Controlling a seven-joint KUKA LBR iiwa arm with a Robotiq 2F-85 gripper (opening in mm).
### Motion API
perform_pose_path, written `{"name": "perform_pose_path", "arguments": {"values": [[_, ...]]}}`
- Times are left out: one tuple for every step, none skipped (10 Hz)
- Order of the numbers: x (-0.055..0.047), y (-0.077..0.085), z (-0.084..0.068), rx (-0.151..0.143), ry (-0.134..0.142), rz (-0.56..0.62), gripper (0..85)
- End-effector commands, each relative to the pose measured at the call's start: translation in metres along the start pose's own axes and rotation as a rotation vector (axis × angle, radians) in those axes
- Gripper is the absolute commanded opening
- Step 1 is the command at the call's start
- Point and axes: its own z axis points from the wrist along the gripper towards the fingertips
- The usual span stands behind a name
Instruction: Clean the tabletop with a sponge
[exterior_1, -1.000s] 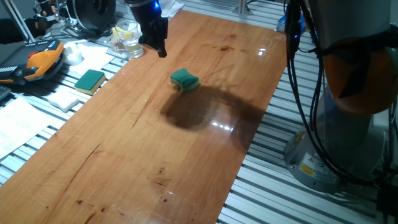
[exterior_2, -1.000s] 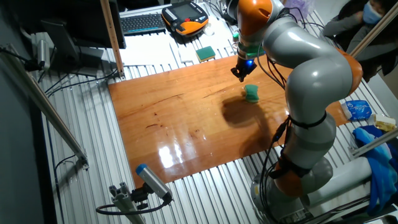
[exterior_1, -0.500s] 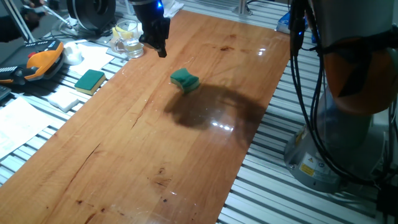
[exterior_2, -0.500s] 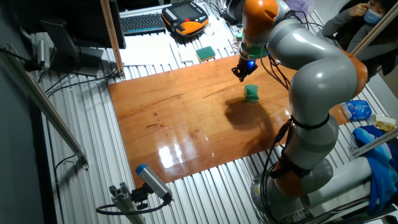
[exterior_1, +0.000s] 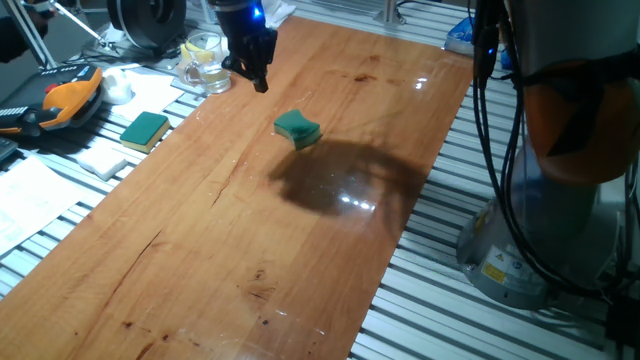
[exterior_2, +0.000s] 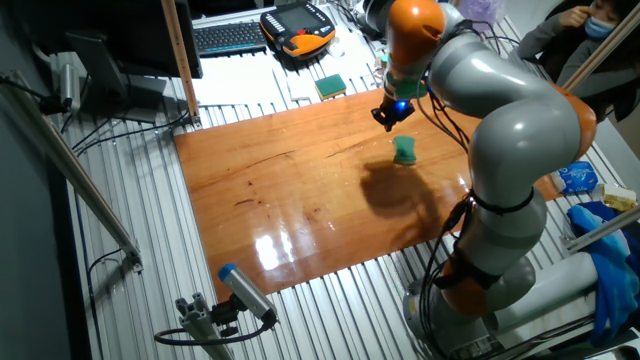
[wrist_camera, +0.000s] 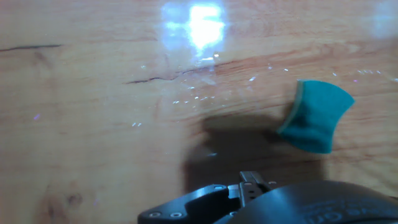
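Note:
The teal-green sponge lies free on the reddish-brown tabletop, resting flat. In the other fixed view the sponge sits near the board's far right part. My gripper hangs well above the wood, to the left of the sponge and beyond it, not touching it. Its fingers come together in one narrow tip with nothing between them, as the other fixed view of the gripper also shows. The hand view has the sponge at the right, over bare wood.
A flat rectangular green sponge lies off the board's left edge beside a white pad. A glass cup stands just behind the gripper. An orange pendant and a keyboard lie further out. Ribbed metal frame and the arm's base flank the right side.
The arm's upper links have shifted slightly. The gripper has stayed almost in place beside the sponge, and the sponge has not moved.

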Motion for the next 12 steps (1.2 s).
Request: {"name": "perform_pose_path", "arguments": {"values": [[0.000, 0.000, 0.000, 0.050, -0.009, -0.020, 0.0], [0.000, 0.000, 0.000, 0.077, -0.034, -0.009, 17.0], [0.000, -0.002, 0.002, 0.111, -0.020, 0.020, 34.0], [-0.001, -0.010, 0.008, 0.119, -0.026, 0.024, 51.0], [-0.004, -0.021, 0.016, 0.113, -0.036, 0.018, 51.0], [-0.008, -0.041, 0.027, 0.100, -0.045, 0.006, 51.0], [-0.011, -0.056, 0.036, 0.086, -0.049, -0.004, 51.0], [-0.012, -0.069, 0.045, 0.069, -0.062, -0.006, 51.0], [-0.013, -0.079, 0.052, 0.062, -0.069, -0.003, 51.0], [-0.017, -0.088, 0.059, 0.060, -0.072, 0.003, 51.0], [-0.021, -0.096, 0.063, 0.055, -0.072, 0.004, 51.0], [-0.026, -0.105, 0.068, 0.042, -0.067, 0.000, 51.0]]}}
